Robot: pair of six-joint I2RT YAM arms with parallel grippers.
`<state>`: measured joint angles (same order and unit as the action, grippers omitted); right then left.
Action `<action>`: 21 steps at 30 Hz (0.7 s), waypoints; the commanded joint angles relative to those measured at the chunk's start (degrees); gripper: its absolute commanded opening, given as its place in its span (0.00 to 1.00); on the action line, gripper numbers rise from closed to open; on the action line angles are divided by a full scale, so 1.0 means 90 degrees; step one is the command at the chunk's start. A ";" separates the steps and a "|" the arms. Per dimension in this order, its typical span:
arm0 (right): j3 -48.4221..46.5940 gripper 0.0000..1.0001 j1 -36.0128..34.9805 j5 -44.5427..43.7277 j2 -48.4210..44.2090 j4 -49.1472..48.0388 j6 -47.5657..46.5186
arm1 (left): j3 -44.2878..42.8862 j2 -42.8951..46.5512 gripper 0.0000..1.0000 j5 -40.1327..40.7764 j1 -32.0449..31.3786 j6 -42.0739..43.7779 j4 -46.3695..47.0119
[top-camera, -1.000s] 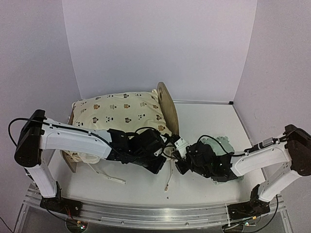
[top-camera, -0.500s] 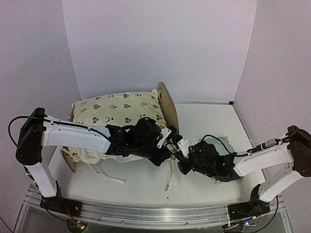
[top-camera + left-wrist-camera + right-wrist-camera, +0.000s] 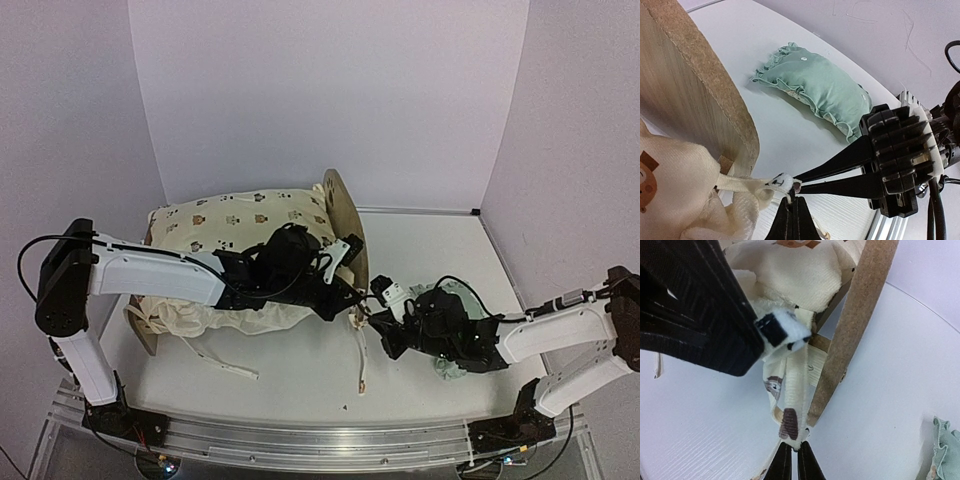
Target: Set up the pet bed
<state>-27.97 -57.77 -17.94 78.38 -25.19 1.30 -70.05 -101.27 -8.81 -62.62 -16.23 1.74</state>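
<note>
Light-wood bed point(image 3: 343, 205) sits far-left on desk point(image 3: 430, 240), cushion point(image 3: 240, 225) on it. L end effector point(image 3: 792, 202) pinched tight on cushion tie point(image 3: 747, 184) by headboard point(image 3: 695, 100). R end effector point(image 3: 792, 455) tips a slit apart at printed strip point(image 3: 790, 400) end; grip can't tell.

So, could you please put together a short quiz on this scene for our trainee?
1. True or false: the mint pillow lies inside the pet bed.
2. What is the left gripper pinching? A a cushion tie; B a toy ball; C the mint pillow.
3. Which part of the pet bed stands between the cushion and the mint pillow?
Key: 1 false, it lies on the table; 2 A; 3 the arched headboard.
</note>
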 commanded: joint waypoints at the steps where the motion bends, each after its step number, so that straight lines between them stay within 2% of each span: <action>1: -0.0019 0.08 0.0093 0.0115 -0.0167 -0.0060 0.0183 | 0.0115 -0.0049 0.00 -0.0062 0.0049 0.0092 0.0462; 12: -0.0189 0.13 0.0212 0.0243 0.0253 -0.0070 0.0414 | 0.0348 -0.0454 0.00 -0.0653 0.0232 0.0011 0.1220; 17: -0.0189 0.23 0.0264 0.0240 0.0300 -0.0117 0.0356 | 0.0352 -0.0530 0.00 -0.0782 0.0320 -0.0003 0.1292; 21: -0.0041 0.24 0.0504 0.0051 0.0127 -0.0299 0.0274 | 0.0352 -0.0535 0.00 -0.0822 0.0345 0.0004 0.1262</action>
<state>-27.99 -55.26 -16.29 81.01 -25.39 4.25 -66.83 -105.86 -14.77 -59.99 -16.43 10.39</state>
